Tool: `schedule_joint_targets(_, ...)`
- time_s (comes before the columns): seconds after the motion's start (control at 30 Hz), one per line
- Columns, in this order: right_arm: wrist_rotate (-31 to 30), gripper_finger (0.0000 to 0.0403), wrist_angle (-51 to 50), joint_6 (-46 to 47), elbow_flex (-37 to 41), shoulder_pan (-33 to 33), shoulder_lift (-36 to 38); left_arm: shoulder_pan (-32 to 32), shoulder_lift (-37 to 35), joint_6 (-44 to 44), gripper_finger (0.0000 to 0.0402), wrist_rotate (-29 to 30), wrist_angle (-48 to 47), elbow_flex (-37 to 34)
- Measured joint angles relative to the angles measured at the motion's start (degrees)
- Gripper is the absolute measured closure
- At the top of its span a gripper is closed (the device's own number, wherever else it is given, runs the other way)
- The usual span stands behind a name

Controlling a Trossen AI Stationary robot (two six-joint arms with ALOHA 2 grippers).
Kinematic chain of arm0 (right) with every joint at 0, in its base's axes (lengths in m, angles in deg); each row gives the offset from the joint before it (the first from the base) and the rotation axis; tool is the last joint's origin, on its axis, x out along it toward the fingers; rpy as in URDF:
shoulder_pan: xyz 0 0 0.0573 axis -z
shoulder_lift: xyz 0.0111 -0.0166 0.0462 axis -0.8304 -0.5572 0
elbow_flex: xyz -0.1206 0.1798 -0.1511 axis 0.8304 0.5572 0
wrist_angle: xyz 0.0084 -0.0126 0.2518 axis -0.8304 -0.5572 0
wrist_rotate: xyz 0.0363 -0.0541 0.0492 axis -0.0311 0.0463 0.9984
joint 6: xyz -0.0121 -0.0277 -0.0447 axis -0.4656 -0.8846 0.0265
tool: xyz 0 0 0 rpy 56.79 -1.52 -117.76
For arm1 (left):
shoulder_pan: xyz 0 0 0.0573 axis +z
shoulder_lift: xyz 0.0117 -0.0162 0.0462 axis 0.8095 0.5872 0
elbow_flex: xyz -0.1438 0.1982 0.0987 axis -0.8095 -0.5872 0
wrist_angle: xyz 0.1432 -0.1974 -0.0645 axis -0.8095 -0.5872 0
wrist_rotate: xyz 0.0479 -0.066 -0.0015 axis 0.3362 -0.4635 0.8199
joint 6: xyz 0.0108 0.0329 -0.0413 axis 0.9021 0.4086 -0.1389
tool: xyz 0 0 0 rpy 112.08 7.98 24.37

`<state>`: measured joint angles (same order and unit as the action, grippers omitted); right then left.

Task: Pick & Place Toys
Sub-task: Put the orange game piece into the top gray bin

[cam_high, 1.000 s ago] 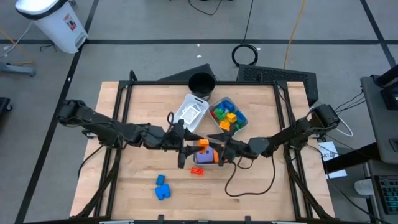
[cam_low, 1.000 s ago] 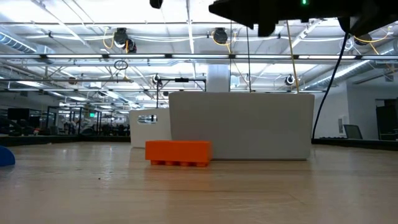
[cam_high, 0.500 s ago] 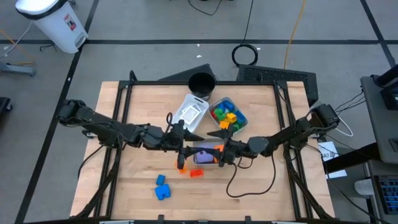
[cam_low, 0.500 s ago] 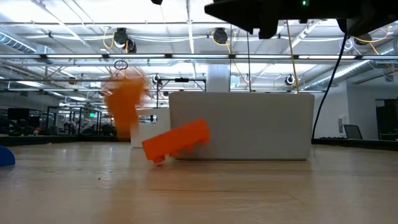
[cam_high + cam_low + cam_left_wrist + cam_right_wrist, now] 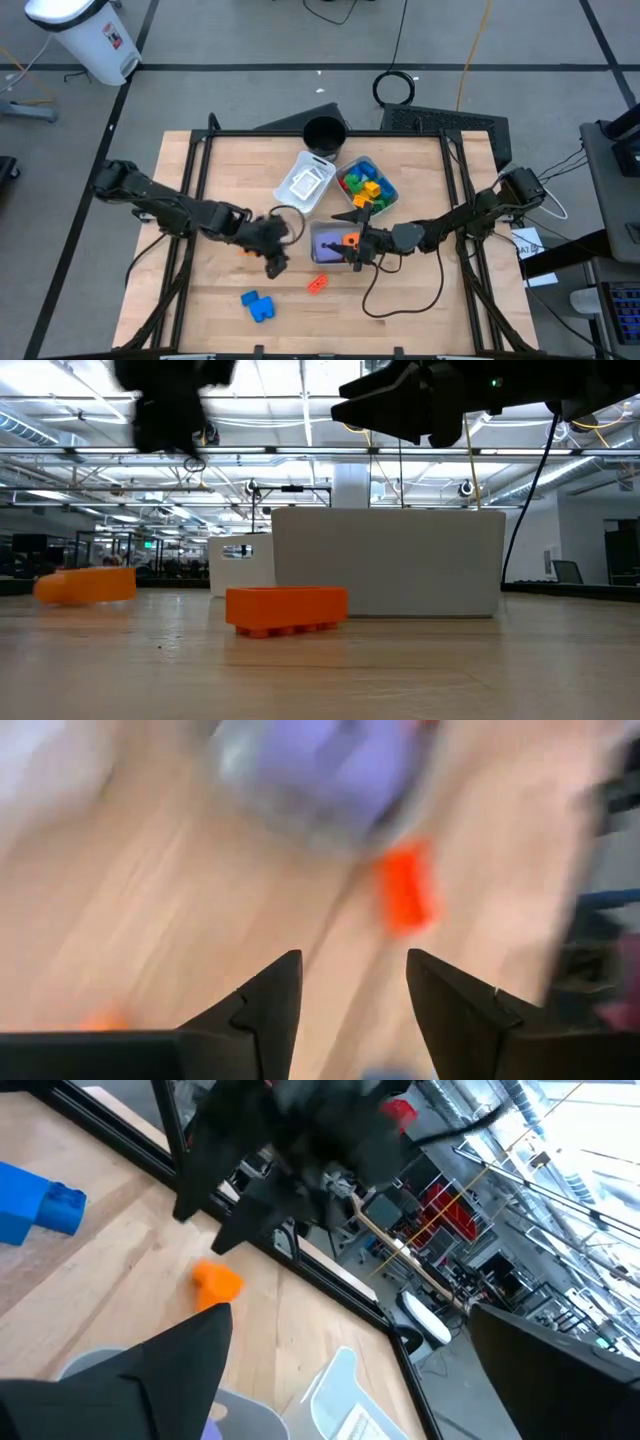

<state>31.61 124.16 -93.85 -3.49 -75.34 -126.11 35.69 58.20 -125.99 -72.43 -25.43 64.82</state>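
Toys lie scattered on both sides of the grippers. An orange brick [image 5: 317,284] sits on the wood just in front of and between the two grippers, flat on its long side; the low view shows it [image 5: 286,608] as a squat, hard-edged piece. A smaller orange block [image 5: 243,249] lies right beside the left gripper [image 5: 276,262], on its outer side, and blue blocks [image 5: 257,304] lie near that gripper, toward the table's front edge. More blocks are piled in a tray [image 5: 366,185] beyond the right gripper [image 5: 350,250].

That right gripper hangs over a grey tray [image 5: 328,243] with its fingers spread wide and nothing between them; a purple die and a small orange piece [image 5: 349,240] lie in the tray under it. The left gripper's fingers [image 5: 262,1005] stand partly apart, empty.

These look like light, stiff plastic pieces, smooth and likely to skid or tip if nudged. The brick would best be taken across its two long flat sides, near the middle, with the fingers coming straight down so it cannot twist out.
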Motion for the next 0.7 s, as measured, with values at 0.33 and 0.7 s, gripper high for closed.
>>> schedule_joint_targets(0.33,0.02,0.0030,0.00,0.91,0.00,0.13,0.00,-5.59,1.22,-17.16,0.0215,7.84,-25.52,-2.03)
schedule_joint_targets(0.7,0.22,0.0033,-0.03,1.66,0.00,0.15,0.00,2.76,1.22,-10.29,0.0187,4.75,-25.06,-10.21)
